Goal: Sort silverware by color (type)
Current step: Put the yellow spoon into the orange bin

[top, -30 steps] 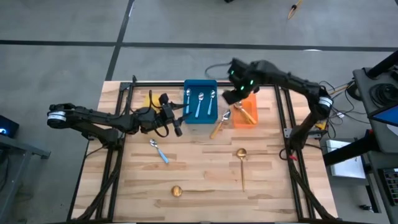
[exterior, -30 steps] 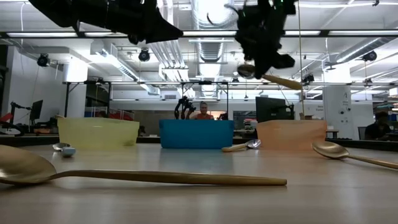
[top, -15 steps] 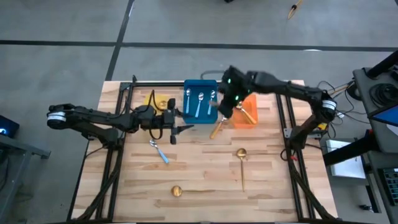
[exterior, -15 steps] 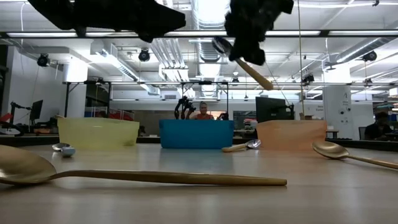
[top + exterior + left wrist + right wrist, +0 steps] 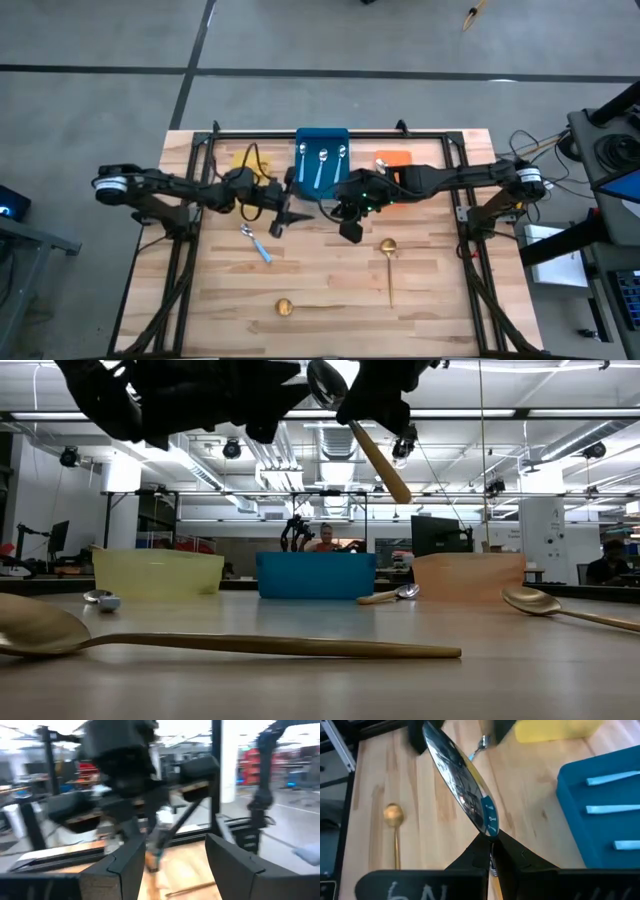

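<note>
My right gripper [image 5: 350, 222] hangs over the table's middle, in front of the blue bin [image 5: 322, 160], shut on a silver-bowled spoon with a tan wooden handle [image 5: 372, 452]. My left gripper [image 5: 175, 843] is open just to its left [image 5: 284, 212], facing it, and holds nothing. Three blue-handled spoons [image 5: 322, 165] lie in the blue bin. On the table lie another blue-handled spoon [image 5: 255, 243], a gold spoon [image 5: 388, 262], a second gold spoon [image 5: 285, 307] and a wooden-handled spoon [image 5: 390, 595] near the orange bin [image 5: 395, 160]. My right gripper pinches the spoon between its two fingers at the neck [image 5: 489, 824], where the bowl joins the handle. The fingers come from above. The spoon is lifted clear of the table and tilted: the bowl [image 5: 325, 380] points up and the handle end [image 5: 400, 490] slants down.
The yellow bin [image 5: 250, 160], blue bin and orange bin stand in a row along the far edge. The two arms nearly meet over the table's middle. Bare wood lies at the near left corner [image 5: 215, 310] and near right corner [image 5: 440, 310]. People show in the room beyond.
My right gripper has carried the spoon from above the orange bin toward the table's left and near side, to its middle. The spoon has tipped, its handle now slanting steeply down. My left gripper has shifted slightly toward the near edge and the right gripper.
</note>
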Robot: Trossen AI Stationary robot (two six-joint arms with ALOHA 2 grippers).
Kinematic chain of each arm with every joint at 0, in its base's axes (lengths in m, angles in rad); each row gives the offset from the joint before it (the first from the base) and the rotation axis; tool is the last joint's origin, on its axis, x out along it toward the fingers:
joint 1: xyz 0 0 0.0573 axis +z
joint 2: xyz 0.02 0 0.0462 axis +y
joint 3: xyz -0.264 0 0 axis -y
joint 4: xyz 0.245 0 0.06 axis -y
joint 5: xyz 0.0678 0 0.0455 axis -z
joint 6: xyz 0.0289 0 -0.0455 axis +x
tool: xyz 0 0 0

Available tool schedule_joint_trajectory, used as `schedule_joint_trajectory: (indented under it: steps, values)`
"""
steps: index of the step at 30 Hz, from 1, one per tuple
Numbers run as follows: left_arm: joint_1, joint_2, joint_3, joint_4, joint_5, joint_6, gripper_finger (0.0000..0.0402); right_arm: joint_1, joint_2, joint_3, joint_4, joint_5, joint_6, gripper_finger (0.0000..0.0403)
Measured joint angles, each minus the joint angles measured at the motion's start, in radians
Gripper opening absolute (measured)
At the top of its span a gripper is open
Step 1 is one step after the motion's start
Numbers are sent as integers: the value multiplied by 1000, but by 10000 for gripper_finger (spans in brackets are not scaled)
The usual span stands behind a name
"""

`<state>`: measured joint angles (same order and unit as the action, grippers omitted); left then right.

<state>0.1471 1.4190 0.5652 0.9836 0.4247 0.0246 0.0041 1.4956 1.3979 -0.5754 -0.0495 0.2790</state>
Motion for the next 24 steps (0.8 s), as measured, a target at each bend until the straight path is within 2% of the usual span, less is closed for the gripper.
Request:
schedule_joint_trajectory:
  steps: [4,13,17,21,24]
  values:
    - [2,53,17,37,42,-11,190,-1,-1,2,16,5,-1,8]
    - [2,128,83,42,13,-69,178,-11,13,2,42,9,-17,8]
    - [2,132,83,42,-64,-76,124,-11,27,2,33,9,-17,8]
    - [2,128,77,43,-114,-88,29,-12,37,2,37,45,-13,9]
    - [2,128,76,46,-154,-117,11,-13,37,2,38,84,-13,15]
